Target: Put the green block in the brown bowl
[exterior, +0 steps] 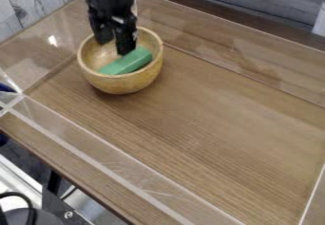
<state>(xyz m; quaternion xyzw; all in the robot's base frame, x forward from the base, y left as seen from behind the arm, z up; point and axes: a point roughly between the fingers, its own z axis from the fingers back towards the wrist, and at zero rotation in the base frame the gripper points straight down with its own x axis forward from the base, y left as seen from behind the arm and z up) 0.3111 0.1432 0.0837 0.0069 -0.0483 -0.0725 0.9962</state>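
The brown bowl (121, 75) stands at the back left of the wooden table. The green block (129, 63) lies inside it, tilted against the bowl's right inner wall. My black gripper (112, 41) hangs just above the bowl's back rim, over the block's upper left. Its fingers stand apart with nothing between them, and the block is free of them.
The wooden tabletop (203, 124) is bounded by clear raised walls along the front left edge (76, 139) and the back. A white wood-plank wall rises behind the table at the upper left.
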